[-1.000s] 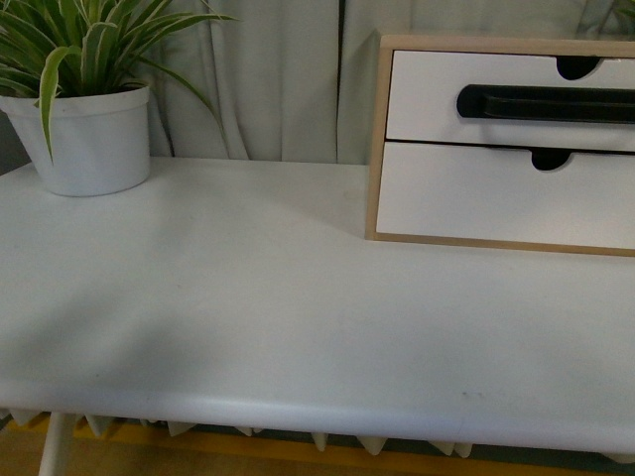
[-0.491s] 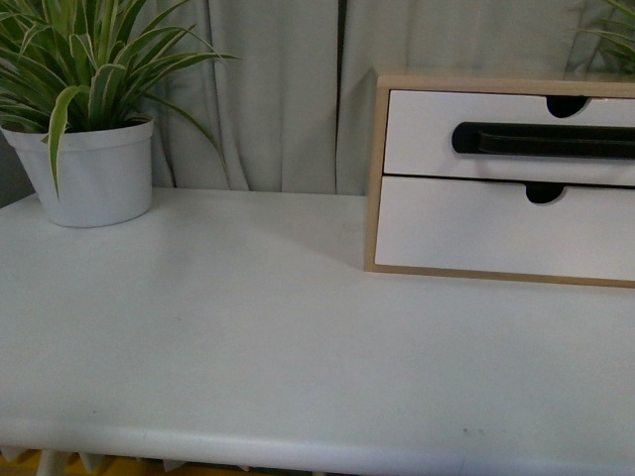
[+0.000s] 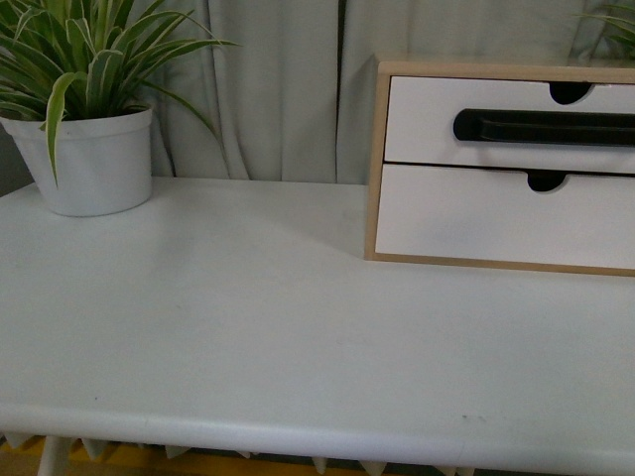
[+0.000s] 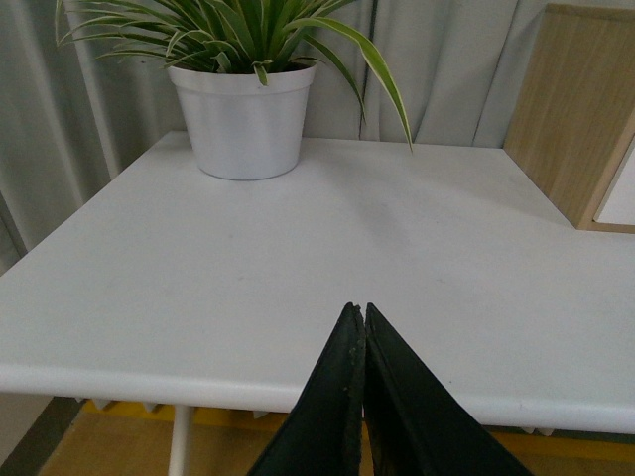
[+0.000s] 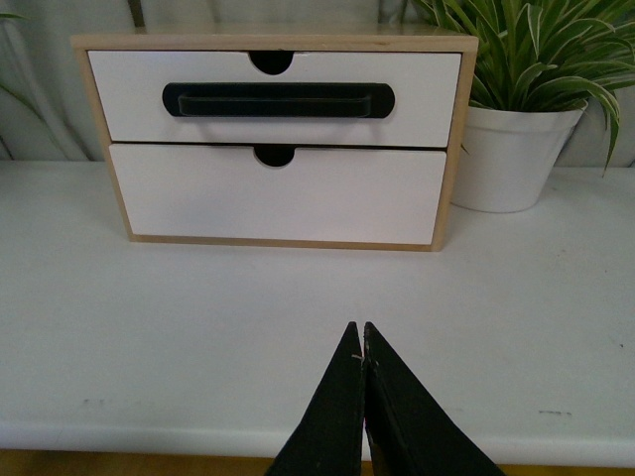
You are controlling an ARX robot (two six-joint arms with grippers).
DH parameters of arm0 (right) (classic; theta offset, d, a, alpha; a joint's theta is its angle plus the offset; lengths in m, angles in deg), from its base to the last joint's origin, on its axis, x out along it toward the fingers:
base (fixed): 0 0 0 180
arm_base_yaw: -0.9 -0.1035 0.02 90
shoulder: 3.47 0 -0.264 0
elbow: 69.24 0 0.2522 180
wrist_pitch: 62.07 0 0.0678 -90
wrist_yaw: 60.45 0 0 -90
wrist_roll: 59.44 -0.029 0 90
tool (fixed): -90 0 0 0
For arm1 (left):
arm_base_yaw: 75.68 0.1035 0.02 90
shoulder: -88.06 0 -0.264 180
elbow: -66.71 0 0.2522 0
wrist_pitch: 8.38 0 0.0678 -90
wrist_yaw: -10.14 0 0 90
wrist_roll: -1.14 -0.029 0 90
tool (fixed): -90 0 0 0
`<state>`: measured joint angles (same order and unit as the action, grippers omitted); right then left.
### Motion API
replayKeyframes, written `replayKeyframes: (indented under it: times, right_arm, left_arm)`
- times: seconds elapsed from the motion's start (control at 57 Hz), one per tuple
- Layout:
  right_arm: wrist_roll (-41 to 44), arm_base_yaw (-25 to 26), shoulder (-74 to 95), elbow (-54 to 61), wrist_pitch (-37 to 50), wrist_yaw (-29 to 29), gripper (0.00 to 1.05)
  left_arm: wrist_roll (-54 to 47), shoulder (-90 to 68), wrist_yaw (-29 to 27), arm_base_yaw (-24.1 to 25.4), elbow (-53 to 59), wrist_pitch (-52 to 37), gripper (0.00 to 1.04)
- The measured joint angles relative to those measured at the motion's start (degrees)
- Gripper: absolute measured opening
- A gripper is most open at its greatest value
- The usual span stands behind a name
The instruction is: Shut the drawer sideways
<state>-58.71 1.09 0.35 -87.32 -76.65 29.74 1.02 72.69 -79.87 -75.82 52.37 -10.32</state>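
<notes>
drawer (image 5: 273, 94) is sitting as the upper slot in a light-wood frame (image 5: 451, 149), white front with long black bar handle (image 5: 278, 99) and half-round notch (image 5: 271, 61) on top edge. Front is lying flush with frame, looking fully in.

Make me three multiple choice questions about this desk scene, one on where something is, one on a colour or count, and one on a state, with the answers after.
1. Where does the drawer with the black bar handle sit in the wooden frame?
A. Top
B. Bottom
C. Beside the frame

2. What colour is the plant pot?
A. Black
B. White
C. Terracotta

3. How do the right gripper jaws stand?
A. Wide open
B. Clamped on the handle
C. Pressed together, holding nothing

Answers: 1 A, the handled front lies above the plain notched front. 2 B, the pot is plain white. 3 C, the right wrist view shows the tips meeting above bare table.
</notes>
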Motion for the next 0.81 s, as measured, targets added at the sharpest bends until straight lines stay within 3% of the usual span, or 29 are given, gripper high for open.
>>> replayKeyframes:
  times: [0.351,0.456,0.807]
  right_arm:
    - [-0.02,-0.02,-2.91,3.15,0.61,-0.07,0.01]
    - [-0.02,-0.02,-3.48,3.91,0.61,-0.07,0.01]
    - [-0.02,0.0,-3.61,3.91,0.61,-0.07,0.01]
  left_arm:
    - [0.0,5.68,0.0,0.0,0.0,5.79,0.04]
    - [0.02,13.07,-0.02,0.0,-0.02,14.8,0.04]
    - [0.02,15.12,0.0,0.0,-0.02,15.58,0.04]
